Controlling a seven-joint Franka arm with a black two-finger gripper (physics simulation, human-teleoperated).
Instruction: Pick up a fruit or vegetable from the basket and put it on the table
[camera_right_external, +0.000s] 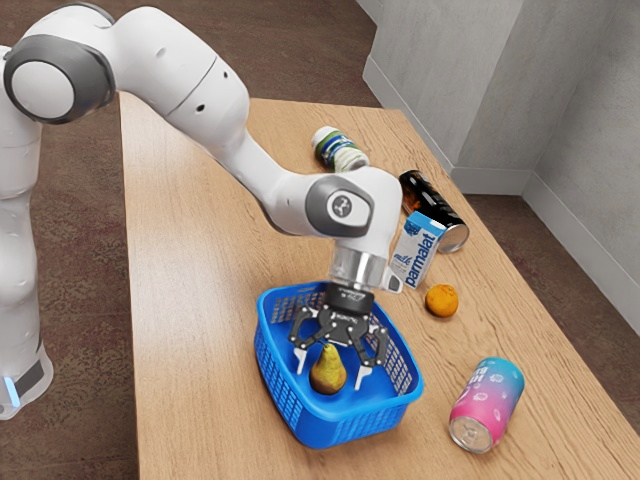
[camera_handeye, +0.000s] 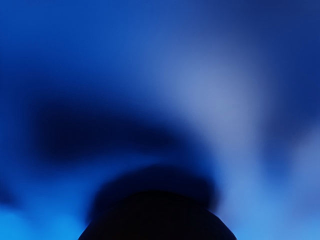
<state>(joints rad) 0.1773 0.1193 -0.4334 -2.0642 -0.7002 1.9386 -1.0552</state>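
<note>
A pear (camera_right_external: 328, 372) is seen inside the blue basket (camera_right_external: 345, 430), its narrow end pointing up toward the gripper (camera_right_external: 331, 371). The jaws are spread wide and nothing is gripped by them. In the exterior view the pear is framed between the two tips — set closer to the one on the exterior view's left — but whether it is centred in depth, or touched by either tip, cannot be told. The tips are held down inside the basket, below its rim. In the wrist view a dark, rounded shape (camera_handeye: 157, 217) is seen against blue; what it is cannot be made out.

The basket is set on the wooden tabletop (camera_right_external: 200, 400). Beyond it, toward the exterior view's right, an orange (camera_right_external: 441, 301) is seen near a milk carton (camera_right_external: 416, 250), with a dark can (camera_right_external: 425, 195) lying just behind the carton. A pink and blue can (camera_right_external: 487, 403) is placed apart from these, and a white and green bottle (camera_right_external: 332, 147) is partly covered by the arm (camera_right_external: 180, 70).
</note>
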